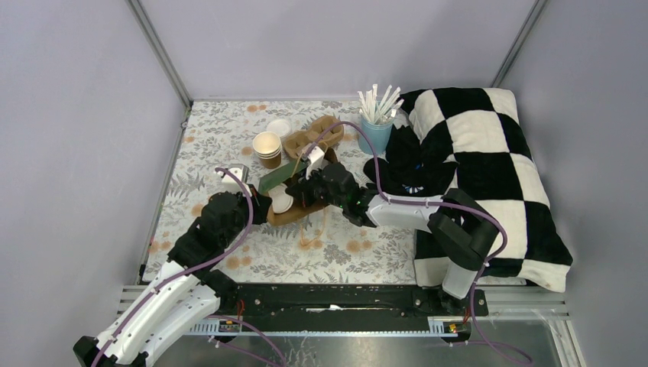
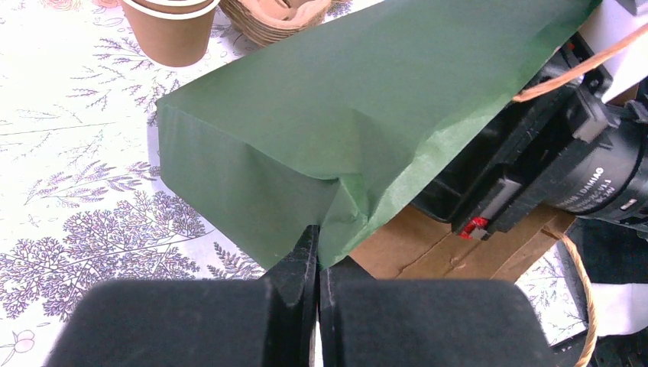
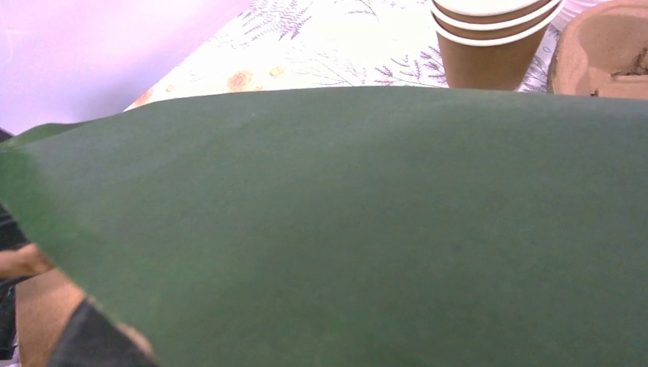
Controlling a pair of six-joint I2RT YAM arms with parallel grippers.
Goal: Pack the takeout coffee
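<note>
finding 1, grip. the left gripper [image 2: 317, 238] is pinched shut on the near edge of the green paper [image 2: 367, 115], and the paper is already crumpled at the bite. whether this is a sheet or a bag cannot be told. the paper looks thin, so a sideways or upward pull may tear it at the pinch or let it slip out.

finding 2, second arm. the right gripper [image 1: 299, 186] sits at the paper, over the brown bag [image 1: 294, 214] near the table's [image 1: 206, 130] middle. its own camera is filled with green, so i cannot tell whether its fingers are apart or together. it is working nearly blind. if the two arms pull against each other, the paper will probably rip.

finding 3, task items. the cups [image 1: 267, 147] stand nested in one stack, open-topped, toward the far edge and left of centre. a white lid [image 1: 279, 126] lies just beyond them and the pulp carriers [image 1: 313, 138] are just to their right. none of them is packed. the raised paper hangs near the stack, so a wide swing could topple it.

finding 4, snag. a twine handle [image 2: 582, 294] loops beside the right arm, and another strand crosses the arm. lifting could catch the twine and drag the bag.
</note>
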